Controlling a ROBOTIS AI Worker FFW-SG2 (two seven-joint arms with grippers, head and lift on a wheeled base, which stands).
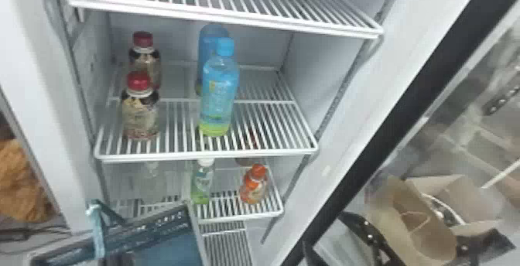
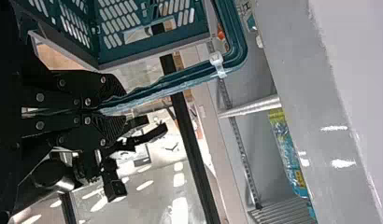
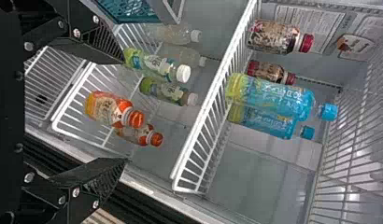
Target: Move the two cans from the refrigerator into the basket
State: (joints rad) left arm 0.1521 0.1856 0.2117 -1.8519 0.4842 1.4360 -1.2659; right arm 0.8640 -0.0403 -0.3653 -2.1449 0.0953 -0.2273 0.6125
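Note:
In the head view a dark tip, apparently my right gripper [image 1: 312, 256], pokes in at the bottom edge. No can is recognisable; an orange-capped bottle [image 1: 254, 185] and a green one [image 1: 202, 184] stand on the lower shelf. The teal basket [image 1: 170, 217] sits at bottom left before the refrigerator. In the right wrist view my right gripper [image 3: 125, 112] is open, its fingers spread short of the orange bottles [image 3: 110, 110], without visible grip. My left gripper [image 2: 98, 111] is shut on the handle of the basket [image 2: 154, 42] in the left wrist view.
Two blue bottles [image 1: 219, 95] and two red-capped bottles [image 1: 140, 110] occupy the middle shelf [image 1: 271, 152], which overhangs the lower one. The open glass door [image 1: 433, 130] and its black frame stand on the right. Clear bottles [image 3: 175, 34] lie deeper along the lower shelf.

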